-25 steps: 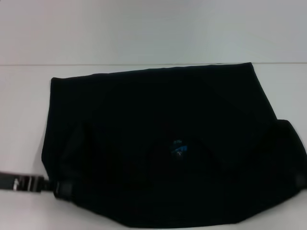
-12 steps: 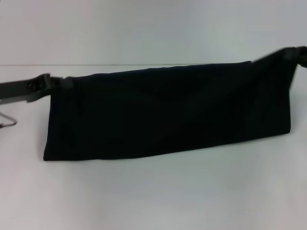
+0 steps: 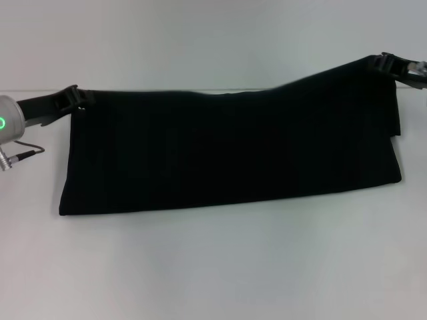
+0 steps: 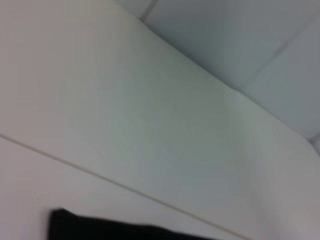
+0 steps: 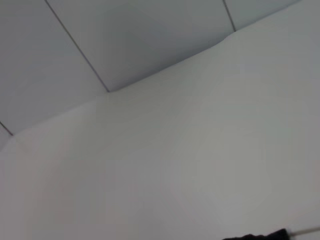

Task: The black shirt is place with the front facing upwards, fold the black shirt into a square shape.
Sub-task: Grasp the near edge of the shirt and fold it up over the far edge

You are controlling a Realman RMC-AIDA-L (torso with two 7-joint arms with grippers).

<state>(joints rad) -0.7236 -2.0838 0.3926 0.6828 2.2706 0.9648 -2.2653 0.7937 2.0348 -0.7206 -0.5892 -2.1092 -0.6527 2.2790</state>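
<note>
The black shirt [image 3: 227,150], a smooth matte band on the white counter [image 3: 213,267], is pinched at its far corners by the left hand [image 3: 79,99] and right hand [image 3: 385,63].

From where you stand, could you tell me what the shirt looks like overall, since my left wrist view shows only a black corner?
Observer: The black shirt lies folded into a long band across the white table.
Operator: Where are the two grippers, please?
Observer: The left gripper is at the shirt's far left corner, the right gripper at its far right corner.
Operator: Are both corners flat?
Observer: No, the right corner is lifted higher than the left.
</note>
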